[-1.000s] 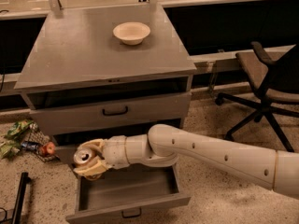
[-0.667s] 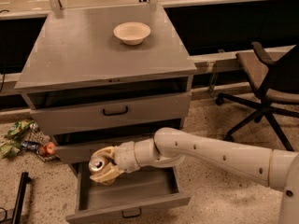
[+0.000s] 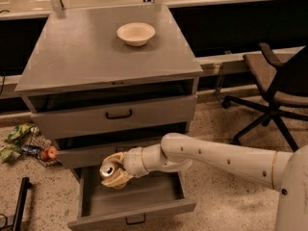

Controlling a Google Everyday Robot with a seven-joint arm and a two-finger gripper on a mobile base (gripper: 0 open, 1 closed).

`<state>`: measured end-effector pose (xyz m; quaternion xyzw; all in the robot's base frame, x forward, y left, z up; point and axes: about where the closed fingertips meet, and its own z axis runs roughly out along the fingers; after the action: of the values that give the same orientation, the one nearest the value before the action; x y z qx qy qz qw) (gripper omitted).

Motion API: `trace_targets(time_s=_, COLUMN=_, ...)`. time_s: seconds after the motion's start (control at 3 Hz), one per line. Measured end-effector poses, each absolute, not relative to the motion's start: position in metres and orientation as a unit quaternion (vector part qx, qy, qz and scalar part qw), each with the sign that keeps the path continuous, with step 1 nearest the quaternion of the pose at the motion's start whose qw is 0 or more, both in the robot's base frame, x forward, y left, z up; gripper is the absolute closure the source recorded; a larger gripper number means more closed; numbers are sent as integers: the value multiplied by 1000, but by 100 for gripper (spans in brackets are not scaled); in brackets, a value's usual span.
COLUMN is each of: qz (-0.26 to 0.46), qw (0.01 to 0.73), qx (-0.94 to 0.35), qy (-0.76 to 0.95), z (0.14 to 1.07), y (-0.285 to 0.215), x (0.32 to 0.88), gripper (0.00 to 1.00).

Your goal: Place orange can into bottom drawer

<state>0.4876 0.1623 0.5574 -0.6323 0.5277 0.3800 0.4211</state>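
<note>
The grey cabinet's bottom drawer (image 3: 144, 198) stands pulled out, with a small black handle on its front. My gripper (image 3: 113, 173) reaches in from the right on a white arm and is shut on the orange can (image 3: 108, 170). The can lies tilted, its silver top facing left and up. It hangs just above the open drawer's left half, apart from the drawer floor. The gripper's cream fingers (image 3: 117, 181) wrap the can's body, so little of its label shows.
A cream bowl (image 3: 136, 33) sits on the cabinet top (image 3: 86, 52). The two upper drawers (image 3: 115, 114) are nearly shut. Snack bags and a red item (image 3: 48, 153) lie on the floor at left. A black office chair (image 3: 279, 90) stands at right.
The gripper with the can has moved to the right and down, from beside the cabinet's left edge to above the open bottom drawer.
</note>
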Motion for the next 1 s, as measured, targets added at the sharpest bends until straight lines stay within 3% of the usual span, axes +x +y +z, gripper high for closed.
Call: trace_targets(time_s=1.0, qz=375, qw=404, qx=-629, qy=549, z=427, y=156, x=521, gripper=100)
